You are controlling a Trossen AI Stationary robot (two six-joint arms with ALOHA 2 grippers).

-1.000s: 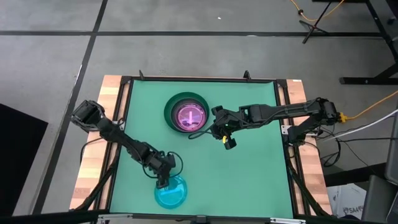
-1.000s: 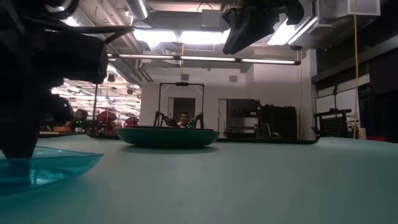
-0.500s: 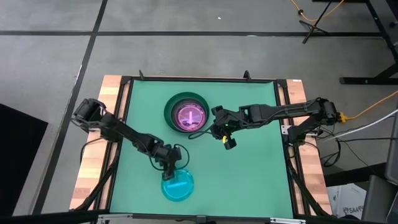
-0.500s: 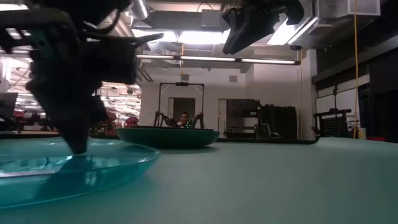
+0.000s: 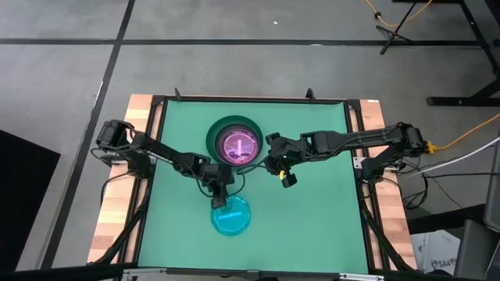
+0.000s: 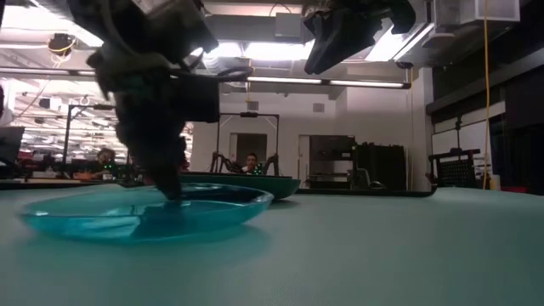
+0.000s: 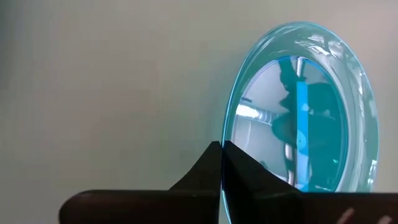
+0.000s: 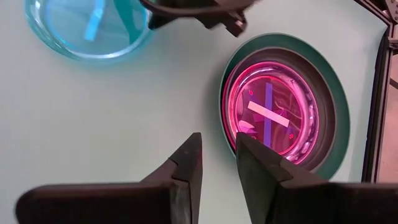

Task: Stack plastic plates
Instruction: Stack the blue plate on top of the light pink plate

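Observation:
A translucent cyan plate (image 5: pixel 232 216) sits near the table's near edge; it also shows in the low view (image 6: pixel 149 212) and in the left wrist view (image 7: pixel 298 112). My left gripper (image 5: pixel 219 200) is shut on its rim. The large dark green plate (image 5: pixel 237 143) rests on its base on the table. It holds a dark grey plate (image 8: pixel 314 74) with pink plate (image 8: pixel 270 109) nested inside. My right gripper (image 5: pixel 283 169) hovers, open, above the table just right of the green plate (image 8: pixel 336 143); its fingers (image 8: pixel 252 158) are empty. My left gripper pinches the cyan plate's rim (image 7: pixel 225 134) on the far-left side of the plate, between its two fingers, one inside the plate and one outside. The fingers (image 6: pixel 170 183) come from above, pointing down. The plate sits nearly level and low at the table (image 6: pixel 382 255).
The green mat (image 5: pixel 312 226) lies bare to the right of the cyan plate and of the green plate. A dark frame (image 5: pixel 250 100) runs round the mat's edge. In the low view a person (image 6: pixel 252 160) sits far behind the table.
My left gripper has moved from the near edge toward the table's right and far side, closer to the green plate, staying shut on the cyan plate's rim. The cyan plate has travelled with it along the table. My right arm has kept still.

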